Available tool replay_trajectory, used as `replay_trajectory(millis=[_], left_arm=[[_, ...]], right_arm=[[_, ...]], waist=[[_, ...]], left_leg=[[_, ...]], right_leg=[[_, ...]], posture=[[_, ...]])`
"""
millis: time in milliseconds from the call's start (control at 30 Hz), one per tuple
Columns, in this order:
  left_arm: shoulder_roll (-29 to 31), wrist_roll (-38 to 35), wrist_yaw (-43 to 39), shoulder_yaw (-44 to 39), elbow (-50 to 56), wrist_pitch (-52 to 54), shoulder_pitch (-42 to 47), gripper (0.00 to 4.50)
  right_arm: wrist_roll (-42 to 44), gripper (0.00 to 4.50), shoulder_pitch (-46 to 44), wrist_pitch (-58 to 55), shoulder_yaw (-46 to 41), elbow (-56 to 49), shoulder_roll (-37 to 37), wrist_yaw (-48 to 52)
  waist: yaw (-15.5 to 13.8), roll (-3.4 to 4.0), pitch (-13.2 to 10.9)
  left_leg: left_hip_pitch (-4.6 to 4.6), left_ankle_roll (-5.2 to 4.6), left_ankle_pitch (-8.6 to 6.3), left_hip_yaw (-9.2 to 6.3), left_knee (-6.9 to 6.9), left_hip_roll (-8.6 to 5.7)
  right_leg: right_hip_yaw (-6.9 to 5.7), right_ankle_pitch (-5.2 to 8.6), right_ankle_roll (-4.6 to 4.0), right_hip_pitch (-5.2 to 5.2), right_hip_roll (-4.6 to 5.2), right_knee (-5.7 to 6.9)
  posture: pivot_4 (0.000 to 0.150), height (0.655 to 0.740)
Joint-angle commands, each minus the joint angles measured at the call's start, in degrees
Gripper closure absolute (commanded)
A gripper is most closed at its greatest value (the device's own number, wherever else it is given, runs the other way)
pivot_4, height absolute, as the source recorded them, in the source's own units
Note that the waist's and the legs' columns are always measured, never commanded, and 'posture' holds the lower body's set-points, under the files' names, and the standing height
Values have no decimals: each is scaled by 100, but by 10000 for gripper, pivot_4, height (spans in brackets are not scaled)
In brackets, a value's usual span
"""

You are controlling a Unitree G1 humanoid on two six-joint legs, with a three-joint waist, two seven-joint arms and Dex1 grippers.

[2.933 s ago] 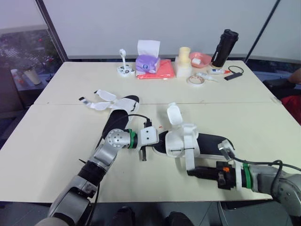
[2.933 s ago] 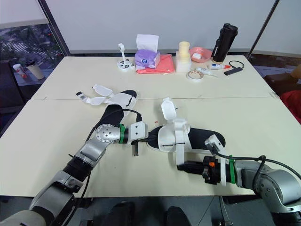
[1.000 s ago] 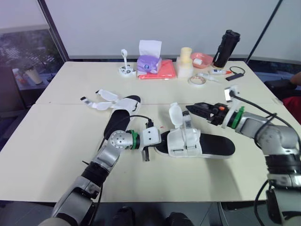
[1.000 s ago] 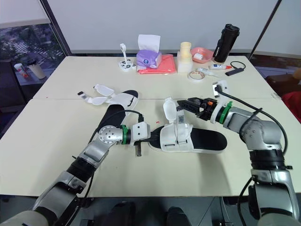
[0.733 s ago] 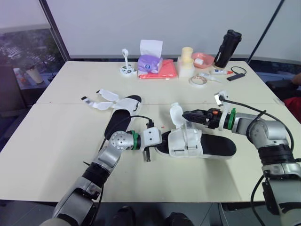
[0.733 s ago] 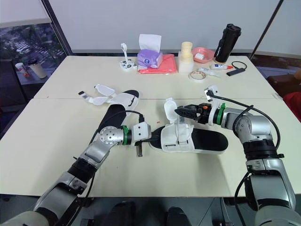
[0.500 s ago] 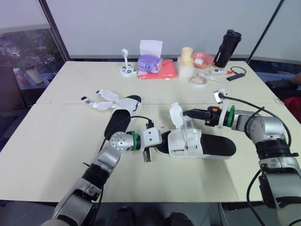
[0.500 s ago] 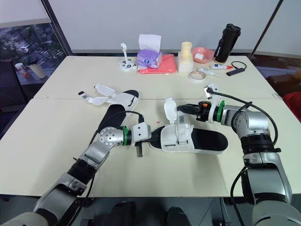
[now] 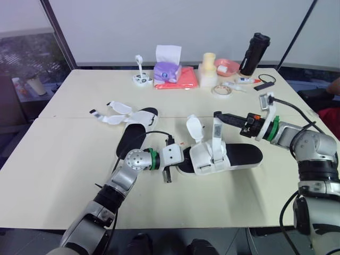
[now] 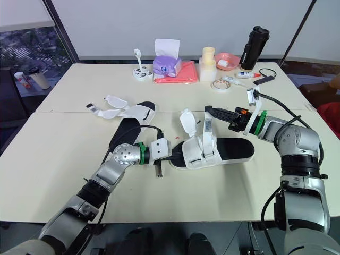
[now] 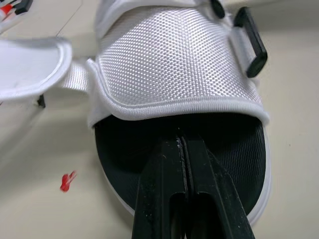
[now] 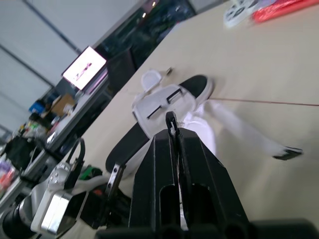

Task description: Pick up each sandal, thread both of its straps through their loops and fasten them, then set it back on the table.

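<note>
On the surface [image 9: 64,159], the sandal [image 9: 239,156] toe is pressed down by the closed left claw [image 11: 181,141]. 1 strap [image 9: 217,139] is pinched upright by the closed right claw [image 9: 217,115] and could be lost if overpulled.

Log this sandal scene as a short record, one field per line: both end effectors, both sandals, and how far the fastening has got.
left end effector: fingers shut, lying over the toe of the near sandal
right end effector: shut on the strap tip, holding it up above the near sandal
other strap: loose, standing open
far sandal: flat on the table, straps spread open
progress: neither sandal fastened
</note>
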State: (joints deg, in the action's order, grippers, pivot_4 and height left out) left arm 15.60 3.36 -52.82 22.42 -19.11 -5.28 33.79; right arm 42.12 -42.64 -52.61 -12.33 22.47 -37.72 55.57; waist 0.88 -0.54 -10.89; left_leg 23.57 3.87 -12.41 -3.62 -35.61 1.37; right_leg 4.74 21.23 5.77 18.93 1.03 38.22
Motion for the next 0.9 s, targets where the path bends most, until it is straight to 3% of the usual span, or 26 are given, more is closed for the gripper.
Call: replay_trajectory(millis=[33,233,633,900], left_arm=[[50,239,-76,222,-279,187,-110,45000],[70,235,-89,231,-337,154,-73,45000],[70,238,-19,203,-353,157,-88,45000],[99,227,46,181,-288,179,-144,45000]], right_arm=[[-184,44660,87,203,-45,-321,71,-258],[-548,44660,88,527,248,-225,191,-261],[-2053,44660,-680,1653,1177,1598,418,-217],[-2572,44660,-838,1843,1545,2010,373,26]], waist=[[-1,0,0],[-3,1,0],[15,2,1],[30,4,6]], left_leg=[[0,0,0,0,0,0],[0,0,0,1,3,-1],[-3,0,0,3,0,-7],[-24,0,0,2,-6,-6]], right_leg=[[0,0,0,0,0,0],[0,0,0,2,0,-1],[1,0,0,3,-2,3],[1,-2,-2,-19,-3,8]], posture=[[1500,7400],[1500,7400],[1500,7400],[1500,7400]])
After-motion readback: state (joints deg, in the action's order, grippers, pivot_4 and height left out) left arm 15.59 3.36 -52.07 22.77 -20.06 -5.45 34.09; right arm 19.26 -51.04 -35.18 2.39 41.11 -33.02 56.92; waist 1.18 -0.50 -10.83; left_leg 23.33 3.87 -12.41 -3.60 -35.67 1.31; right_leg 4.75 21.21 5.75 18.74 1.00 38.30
